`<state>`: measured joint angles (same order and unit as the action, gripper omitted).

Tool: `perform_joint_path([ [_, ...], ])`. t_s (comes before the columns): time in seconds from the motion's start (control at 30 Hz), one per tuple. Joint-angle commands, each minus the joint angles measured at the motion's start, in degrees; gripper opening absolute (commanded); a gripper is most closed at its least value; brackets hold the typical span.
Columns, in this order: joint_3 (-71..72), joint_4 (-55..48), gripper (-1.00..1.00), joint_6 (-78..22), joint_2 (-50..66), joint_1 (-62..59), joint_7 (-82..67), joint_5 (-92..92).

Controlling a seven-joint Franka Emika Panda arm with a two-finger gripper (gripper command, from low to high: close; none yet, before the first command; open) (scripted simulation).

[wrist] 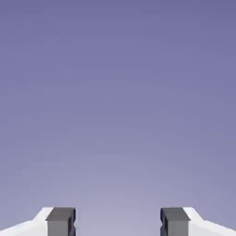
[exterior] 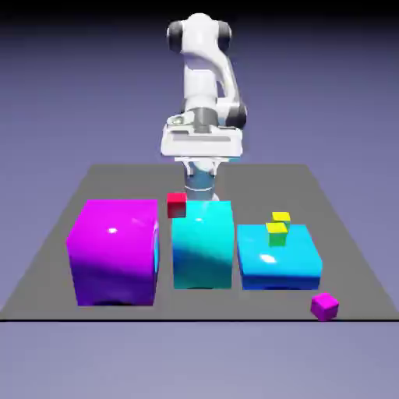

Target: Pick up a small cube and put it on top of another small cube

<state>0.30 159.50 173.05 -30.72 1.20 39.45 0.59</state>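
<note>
Gripper (wrist: pixel 118 223) empty, jaws apart, only backdrop ahead of it. Small magenta cube (exterior: pixel 324 306) sits alone at table's near edge, exterior view's right, well apart from arm. Risk, as I judge: reach over the tall teal block (exterior: pixel 203 243) and flat blue block (exterior: pixel 278 255) could clip the yellow cubes (exterior: pixel 277 230).

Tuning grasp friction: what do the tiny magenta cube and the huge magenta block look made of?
Tiny magenta cube: plain, matte solid colour, evenly shaded faces with no highlight; could be painted wood or plastic, the render leaves it open. Huge magenta block: glossy, plastic-like or lacquered, with a bright specular spot and soft sheen bands on its front face. Neither shows texture or grain.
</note>
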Motion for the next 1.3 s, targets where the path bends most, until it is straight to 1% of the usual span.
perform_joint_path([
  [0.0, 0.25, -1.25, 0.0, -0.8, 1.61, 0.43, -2.5, 0.49],
  [1.27, 9.7, -48.66, 0.0, -31.02, 62.62, 16.68, -97.18, 19.13],
])
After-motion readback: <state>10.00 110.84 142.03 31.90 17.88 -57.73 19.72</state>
